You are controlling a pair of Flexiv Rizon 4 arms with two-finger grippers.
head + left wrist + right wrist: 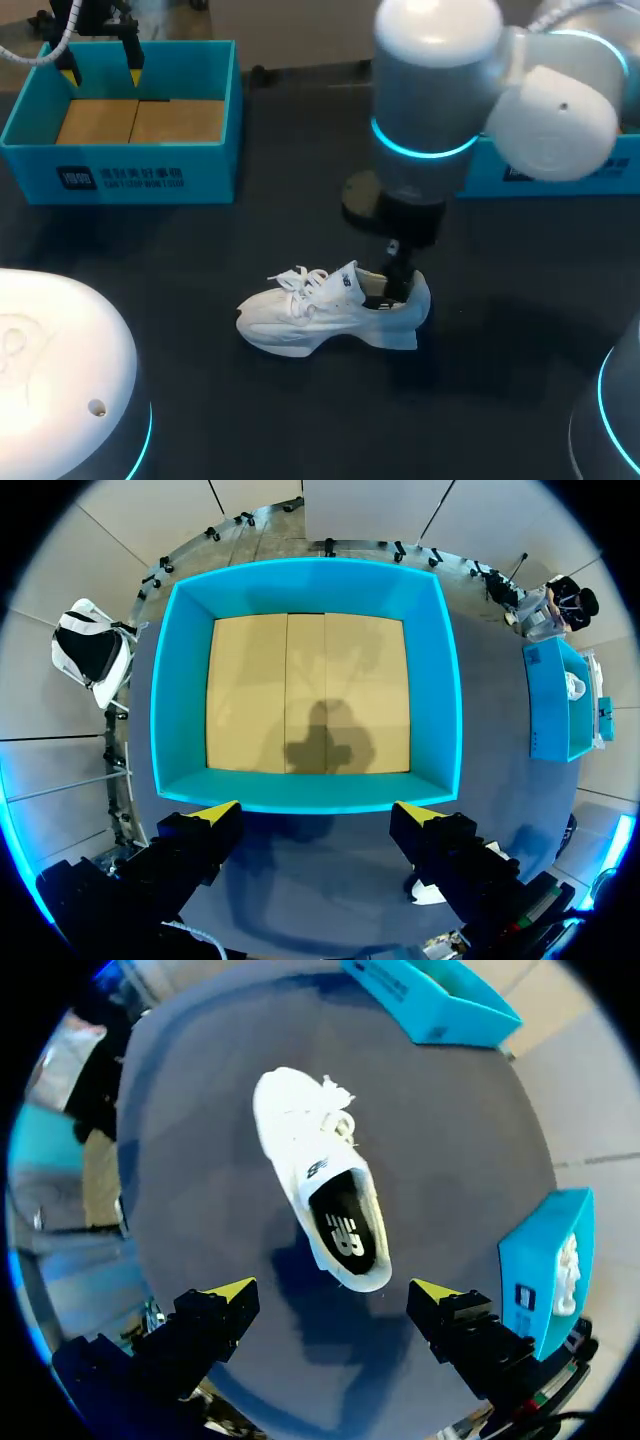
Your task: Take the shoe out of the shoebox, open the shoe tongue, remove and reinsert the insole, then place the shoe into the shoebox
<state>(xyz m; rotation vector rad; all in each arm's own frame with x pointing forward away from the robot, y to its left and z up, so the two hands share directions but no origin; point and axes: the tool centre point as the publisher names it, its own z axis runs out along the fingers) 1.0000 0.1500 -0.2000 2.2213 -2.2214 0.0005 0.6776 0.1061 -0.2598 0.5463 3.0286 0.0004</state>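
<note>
A white shoe is seen standing upright on its sole on the dark table, outside the shoebox and well apart from it, with its toe turned toward the left arm's side. Its white laces are loosely gathered over the instep. A black insole with a white mark is seated inside the opening. The shoebox is bright blue, open-topped, with a bare brown cardboard floor.
</note>
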